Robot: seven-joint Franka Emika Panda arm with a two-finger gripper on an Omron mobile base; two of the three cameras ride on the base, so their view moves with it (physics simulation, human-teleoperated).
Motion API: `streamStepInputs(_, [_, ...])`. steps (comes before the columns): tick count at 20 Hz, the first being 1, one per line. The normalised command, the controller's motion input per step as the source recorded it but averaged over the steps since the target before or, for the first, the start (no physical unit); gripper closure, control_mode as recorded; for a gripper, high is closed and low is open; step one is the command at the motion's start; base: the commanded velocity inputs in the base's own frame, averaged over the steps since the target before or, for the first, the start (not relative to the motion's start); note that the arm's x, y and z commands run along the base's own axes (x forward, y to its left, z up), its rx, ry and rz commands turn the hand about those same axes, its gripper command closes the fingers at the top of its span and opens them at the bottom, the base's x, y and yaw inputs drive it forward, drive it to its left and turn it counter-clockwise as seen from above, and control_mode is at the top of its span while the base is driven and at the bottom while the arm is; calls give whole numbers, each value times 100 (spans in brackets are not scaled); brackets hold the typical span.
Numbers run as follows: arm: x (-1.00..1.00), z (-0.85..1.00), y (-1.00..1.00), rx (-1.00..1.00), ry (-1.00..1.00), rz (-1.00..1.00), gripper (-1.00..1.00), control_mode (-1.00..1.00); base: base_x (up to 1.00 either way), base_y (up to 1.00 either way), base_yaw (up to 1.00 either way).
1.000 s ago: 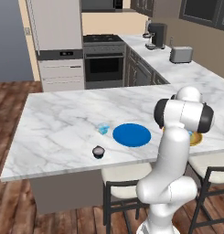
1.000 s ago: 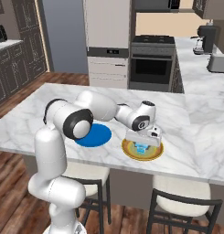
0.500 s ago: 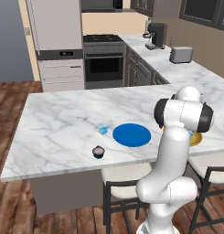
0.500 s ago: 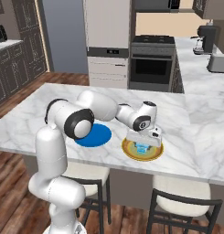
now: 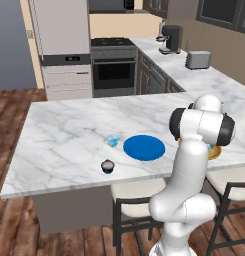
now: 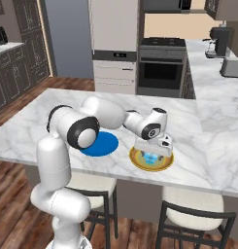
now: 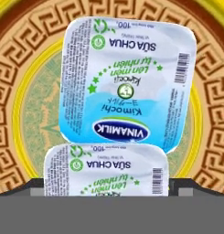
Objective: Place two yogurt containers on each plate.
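Tool (image 6: 150, 156) hovering low over the yellow-rimmed plate (image 6: 138, 163), pointing straight down at two blue yogurt cups (image 7: 127, 82) lying there, one directly between the fingertips (image 7: 40, 184), the other just beyond, edges touching or overlapping. Spread of the fingers hard to judge, so gripping or releasing cannot be told. Remaining work lying well off to the left across the table (image 5: 64, 135): pale blue cup (image 5: 112, 141) beside the blue plate (image 5: 144, 147), dark cup (image 5: 108, 166) nearer the table edge.

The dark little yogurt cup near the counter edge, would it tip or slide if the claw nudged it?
The dark yogurt cup looks squat, so tipping seems unlikely. It is tiny and the marble counter looks smooth, so it would probably slide, possibly toward the near edge.
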Motion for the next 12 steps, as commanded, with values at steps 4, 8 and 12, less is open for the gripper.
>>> streamStepInputs(4, [-11, 25, 8, 0, 0, -3, -100, -100, 0, 0, 0])
streamStepInputs(8, [-7, 40, 5, 0, 0, -3, -100, -100, 0, 0, 0])
streamStepInputs(12, [-2, 46, 28, 0, 0, 0, -100, -100, 0, 0, 0])
